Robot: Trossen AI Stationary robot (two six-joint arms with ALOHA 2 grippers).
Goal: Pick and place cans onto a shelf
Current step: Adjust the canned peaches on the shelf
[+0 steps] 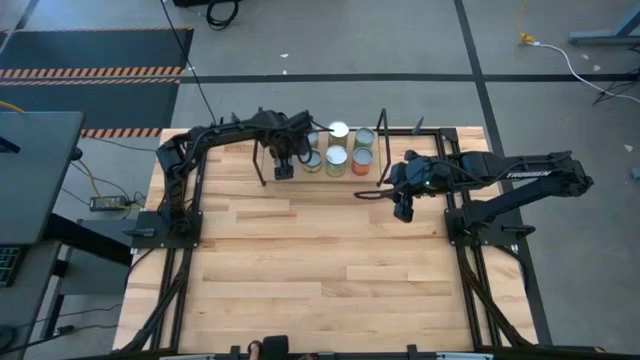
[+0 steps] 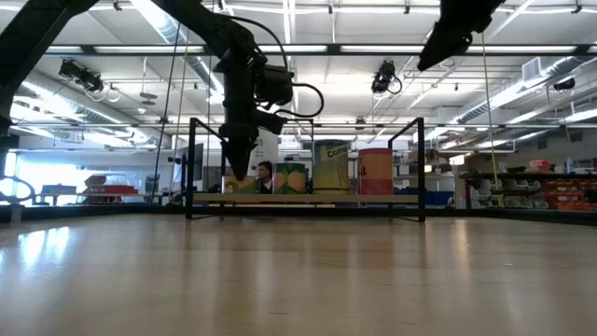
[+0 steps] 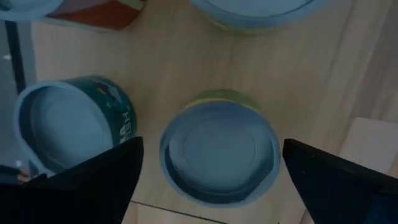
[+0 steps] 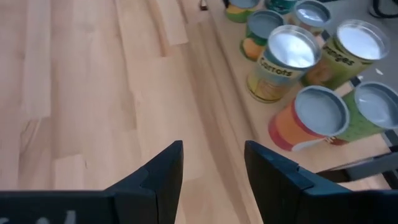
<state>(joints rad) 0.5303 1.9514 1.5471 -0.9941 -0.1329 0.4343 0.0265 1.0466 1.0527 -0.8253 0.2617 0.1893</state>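
Hovering over the left end of the shelf (image 1: 320,163), the left gripper (image 1: 283,166) has its fingers spread wide on either side of a can (image 3: 219,152) that stands upright on the shelf board, with clear gaps between the fingers and the tin. By my reading this is the release step: the can is placed, and the next move calls for a straight lift so the fingers do not knock it or the green can (image 3: 71,127) just beside it.

More cans (image 1: 350,150) stand grouped at the shelf's middle. Off the shelf's right end, the right gripper (image 1: 403,207) waits above bare table (image 1: 320,270), fingers partly apart and holding nothing.

Only the left wrist view shows the gaps around the tin. The low view (image 2: 236,173) shows the left gripper reaching down to the height of the cans, which the high view cannot give.
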